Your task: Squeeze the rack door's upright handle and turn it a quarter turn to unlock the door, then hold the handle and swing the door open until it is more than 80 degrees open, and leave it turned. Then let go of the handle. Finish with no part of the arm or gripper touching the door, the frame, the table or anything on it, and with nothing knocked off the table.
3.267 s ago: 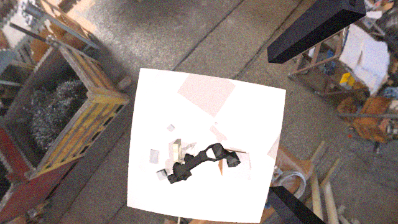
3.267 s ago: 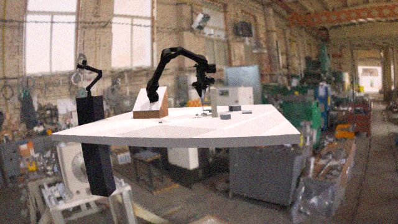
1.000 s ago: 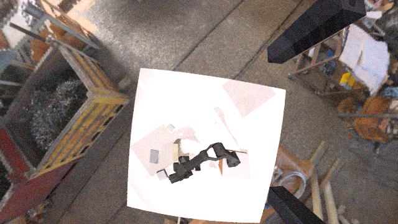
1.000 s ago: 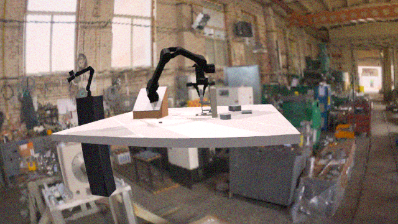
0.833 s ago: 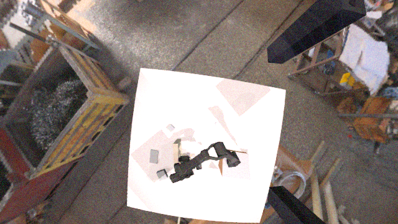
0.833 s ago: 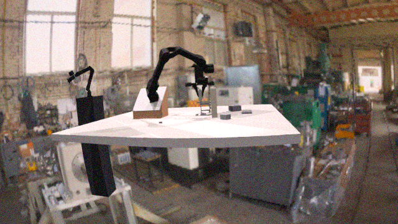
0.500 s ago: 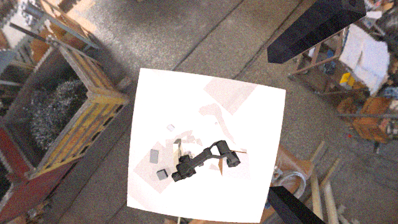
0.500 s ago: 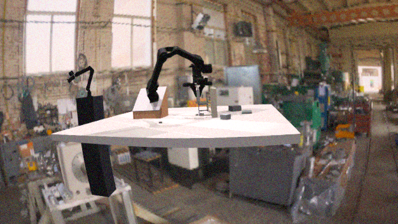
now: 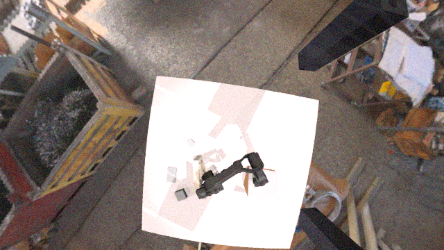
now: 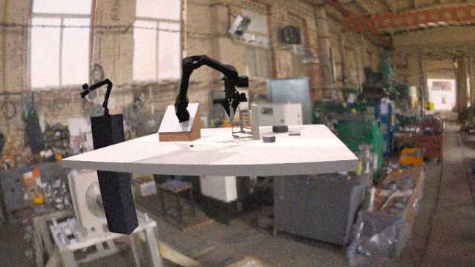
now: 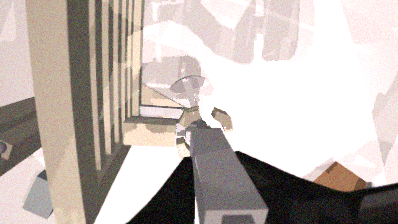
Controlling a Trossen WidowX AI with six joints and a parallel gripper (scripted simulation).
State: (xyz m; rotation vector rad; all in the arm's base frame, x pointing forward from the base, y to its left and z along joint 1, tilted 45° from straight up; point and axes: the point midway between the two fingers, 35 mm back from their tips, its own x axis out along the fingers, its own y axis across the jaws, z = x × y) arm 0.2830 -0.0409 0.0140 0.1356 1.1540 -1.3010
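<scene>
Workshop windows and machinery surround a white table (image 9: pixel 284 139) (image 10: pixel 156 156), where a black arm reaches across to a slatted rack (image 9: pixel 197 177) (image 10: pixel 254 122) (image 11: pixel 47 100), the landmark for what follows. The fingers (image 10: pixel 231 111) are closed partway, stopped by the gray handle (image 10: pixel 231 116) (image 11: pixel 225 172) pinched between them, just beside the rack on the side facing the arm's base. Such a grip on opposite sides probably lets the wrist turn the handle and then lead the door by it. The handle's long axis stands upright, one end up toward the wrist, the other down toward the table; how far it has been turned cannot be told. The door's angle is also unclear, so more swing may be needed before release. Beyond the rack, away from the base, lie a dark block (image 9: pixel 180 194) (image 10: pixel 280 128) and a flat gray piece (image 9: pixel 171 174) (image 10: pixel 294 133), likely safe if the elbow stays high. Opposite, well apart from the rack, the arm stands on a brown-sided wedge (image 9: pixel 247 185) (image 10: pixel 176 136) (image 11: pixel 342 180).
</scene>
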